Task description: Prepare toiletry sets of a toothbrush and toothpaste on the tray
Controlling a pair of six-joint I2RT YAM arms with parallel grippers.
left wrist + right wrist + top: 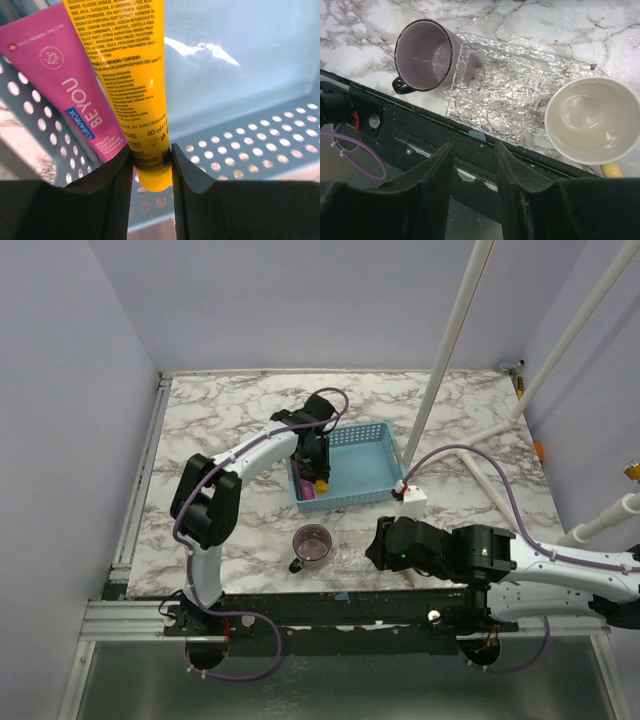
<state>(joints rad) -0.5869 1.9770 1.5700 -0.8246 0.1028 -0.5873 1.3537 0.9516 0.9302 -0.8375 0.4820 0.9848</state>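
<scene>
My left gripper (152,150) is down in the blue basket (260,145) and shut on the cap end of the yellow toothpaste tube (130,75). The pink tube (65,85) lies beside it on the left, against the basket's wall. In the top view the left gripper (318,470) is at the basket's left end, with the yellow tube (322,483) and the pink tube (307,493) just below it. The clear embossed tray (515,95) lies at the table's near edge. My right gripper (474,147) is open and empty above that edge. No toothbrush shows.
A purple mug (422,55) stands beside the tray's left end, and shows in the top view (312,545) too. A cream mug (592,120) stands at the tray's right end. The black frame rail (420,135) runs along the near edge. White poles (450,340) rise at the right.
</scene>
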